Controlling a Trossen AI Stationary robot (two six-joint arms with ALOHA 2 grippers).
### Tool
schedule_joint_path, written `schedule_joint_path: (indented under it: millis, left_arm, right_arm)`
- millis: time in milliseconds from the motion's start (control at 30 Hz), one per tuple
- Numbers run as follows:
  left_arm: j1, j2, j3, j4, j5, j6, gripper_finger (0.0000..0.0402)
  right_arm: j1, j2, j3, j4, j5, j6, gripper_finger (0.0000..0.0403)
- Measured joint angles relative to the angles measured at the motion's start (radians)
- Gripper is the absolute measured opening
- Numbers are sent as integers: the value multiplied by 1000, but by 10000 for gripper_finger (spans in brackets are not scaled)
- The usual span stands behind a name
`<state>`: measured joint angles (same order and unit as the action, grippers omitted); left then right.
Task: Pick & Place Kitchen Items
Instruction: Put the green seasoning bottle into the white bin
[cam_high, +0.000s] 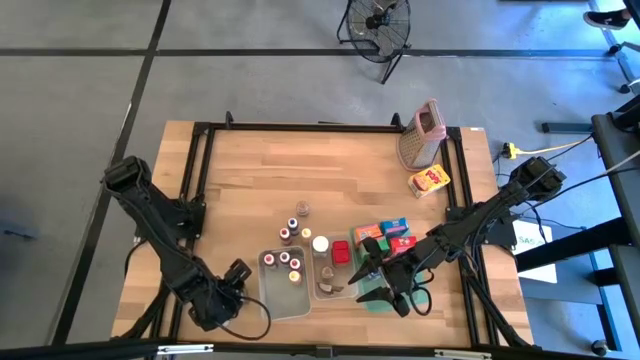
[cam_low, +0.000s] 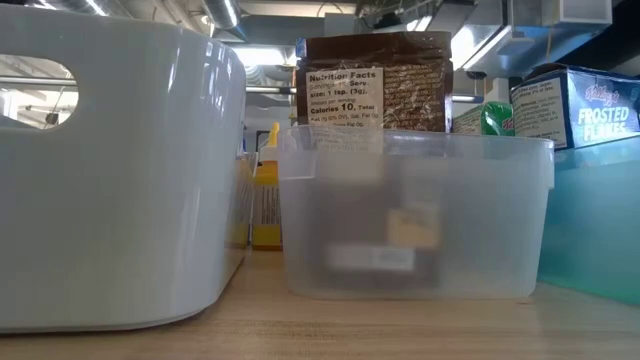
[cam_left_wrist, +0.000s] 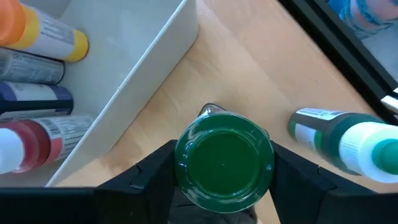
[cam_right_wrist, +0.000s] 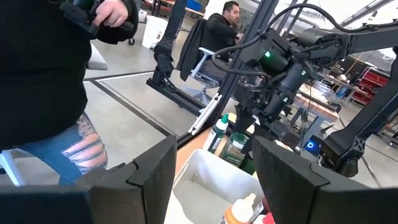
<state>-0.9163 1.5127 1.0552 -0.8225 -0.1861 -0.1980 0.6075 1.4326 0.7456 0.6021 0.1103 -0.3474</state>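
A green-capped jar (cam_left_wrist: 224, 158) sits between the fingers of my left gripper (cam_left_wrist: 224, 171), which points steeply down just outside the white tub (cam_left_wrist: 155, 56) near the table's front edge (cam_high: 238, 280). Right beside it a green bottle with a white cap (cam_left_wrist: 339, 140) stands upright on the wood. Several small bottles lie inside the white tub (cam_high: 285, 300). My right gripper (cam_right_wrist: 211, 168) hangs level and open over the tubs (cam_high: 378, 278), with nothing between its fingers. Red, blue and green cartons (cam_high: 385, 232) rest in the middle of the table. My left gripper pinches the green-capped jar by the two opposite sides of its cap (cam_left_wrist: 181, 163) between its two fingers. The fingers come from above, pointing down. The jar stays upright; the cap hides its base, so I cannot tell whether it is on the table.
A clear tub (cam_low: 415, 215) stands next to the white tub, with a teal tray (cam_low: 595, 230) to its right. Loose jars (cam_high: 297, 222) stand behind the tubs. A grater (cam_high: 420, 135) and a yellow carton (cam_high: 430, 181) sit far right. Two people are beyond the table.
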Motion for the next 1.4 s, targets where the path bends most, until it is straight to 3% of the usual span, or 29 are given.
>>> schedule_joint_path:
  millis: [267, 633, 933, 1133, 1400]
  left_arm:
    - [33, 2, 86, -136, -6, 2, 205]
    - [94, 1, 431, -582, -121, -18, 205]
    - [310, 0, 580, -662, -123, 251, 205]
    - [475, 0, 661, -601, -24, 484, 205]
    - [594, 0, 669, -344, 326, 819, 205]
  right_arm:
    - [0, 0, 0, 4, -10, 0, 213]
    - [54, 0, 0, 53, -44, -95, 213]
    - [89, 0, 0, 20, -43, -132, 213]
    - [109, 0, 0, -11, -43, -141, 213]
    - [129, 0, 0, -8, -43, -251, 213]
